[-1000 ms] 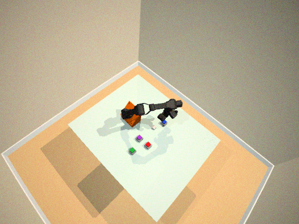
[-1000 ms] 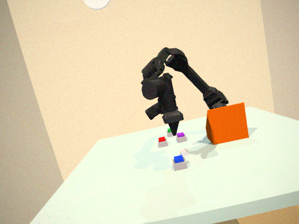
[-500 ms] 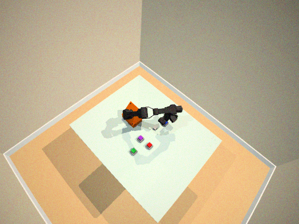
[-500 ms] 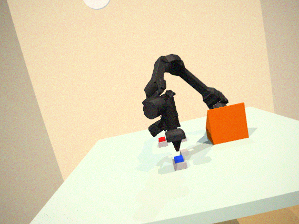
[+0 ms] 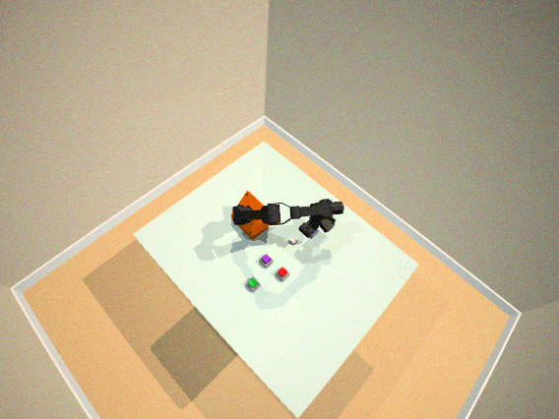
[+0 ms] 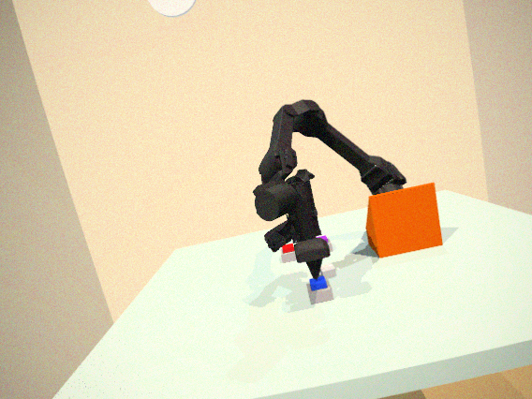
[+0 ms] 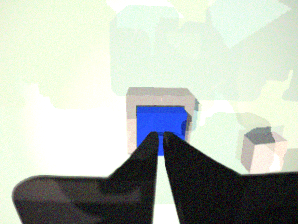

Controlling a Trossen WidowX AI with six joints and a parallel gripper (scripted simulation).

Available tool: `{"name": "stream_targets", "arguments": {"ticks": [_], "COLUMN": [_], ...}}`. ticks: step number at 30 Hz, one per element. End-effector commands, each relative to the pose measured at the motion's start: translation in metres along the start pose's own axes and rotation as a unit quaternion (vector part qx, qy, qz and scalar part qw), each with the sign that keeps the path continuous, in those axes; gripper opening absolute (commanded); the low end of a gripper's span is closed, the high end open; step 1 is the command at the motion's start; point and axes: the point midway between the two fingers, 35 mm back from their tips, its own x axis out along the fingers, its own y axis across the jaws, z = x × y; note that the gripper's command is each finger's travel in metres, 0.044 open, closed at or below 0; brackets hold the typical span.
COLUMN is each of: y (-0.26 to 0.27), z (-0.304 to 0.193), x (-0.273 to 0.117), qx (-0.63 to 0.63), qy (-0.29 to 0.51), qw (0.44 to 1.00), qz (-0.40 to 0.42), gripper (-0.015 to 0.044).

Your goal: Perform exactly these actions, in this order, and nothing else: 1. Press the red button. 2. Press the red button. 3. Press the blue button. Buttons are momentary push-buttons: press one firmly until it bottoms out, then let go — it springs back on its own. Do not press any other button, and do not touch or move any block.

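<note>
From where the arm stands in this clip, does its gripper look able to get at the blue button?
Probably yes. The shut gripper points straight down over the blue square push-button, fingertips at or just above its top. Nothing lies between them, and the small pale block sits off to one side, apart.

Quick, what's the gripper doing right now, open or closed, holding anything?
Gripper: jaws closed, holding nothing, tips on the blue button.
</note>
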Motion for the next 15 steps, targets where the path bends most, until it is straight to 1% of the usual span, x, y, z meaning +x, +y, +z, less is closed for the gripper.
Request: {"name": "stream_targets", "arguments": {"ticks": [1,15], "y": [-0.0014,-0.0016], "z": [-0.0023,-0.0025], "x": [0.0103,0.0159], "qx": [-0.004,-0.004], "qy": [0.001,0.001], "qw": [1.000,1.000], "qz": [-0.006,-0.006], "gripper": [0.0020,0.0020]}}
